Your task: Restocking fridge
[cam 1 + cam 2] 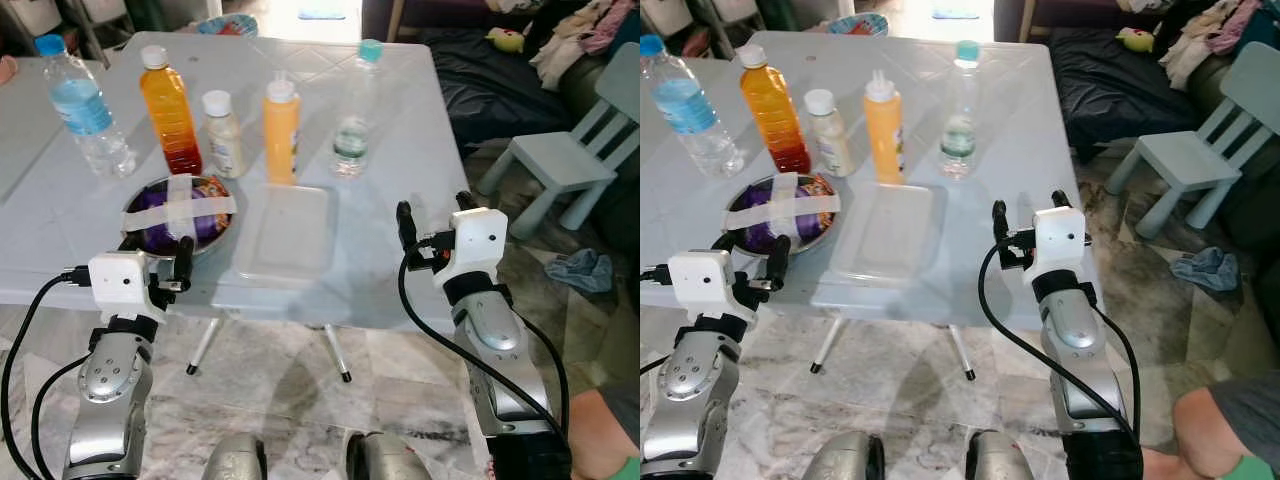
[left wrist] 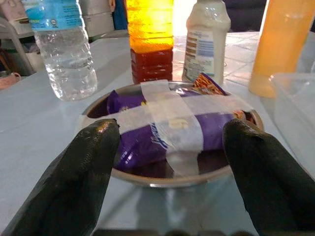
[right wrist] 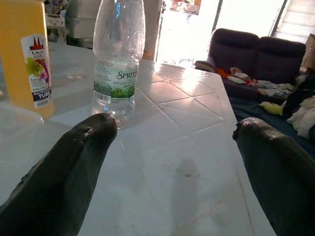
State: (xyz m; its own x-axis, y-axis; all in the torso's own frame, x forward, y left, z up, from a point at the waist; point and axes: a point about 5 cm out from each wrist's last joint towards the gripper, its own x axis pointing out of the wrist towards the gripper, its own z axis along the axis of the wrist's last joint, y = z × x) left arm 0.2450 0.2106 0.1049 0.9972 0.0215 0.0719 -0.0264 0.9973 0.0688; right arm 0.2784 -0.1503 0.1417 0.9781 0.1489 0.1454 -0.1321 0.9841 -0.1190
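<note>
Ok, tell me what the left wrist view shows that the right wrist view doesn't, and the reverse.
Left wrist, not right: the taped steel bowl holding a purple packet, the blue-labelled water bottle, the amber bottle, the white bottle and the open left claw. Right wrist, not left: the Spritzer bottle, a dark sofa and the open right claw. Both: the orange squeeze bottle and the pale table.

Five upright bottles [image 1: 170, 110] stood in a row behind the taped steel bowl [image 1: 180, 213] and clear lidded tub [image 1: 287, 232].
</note>
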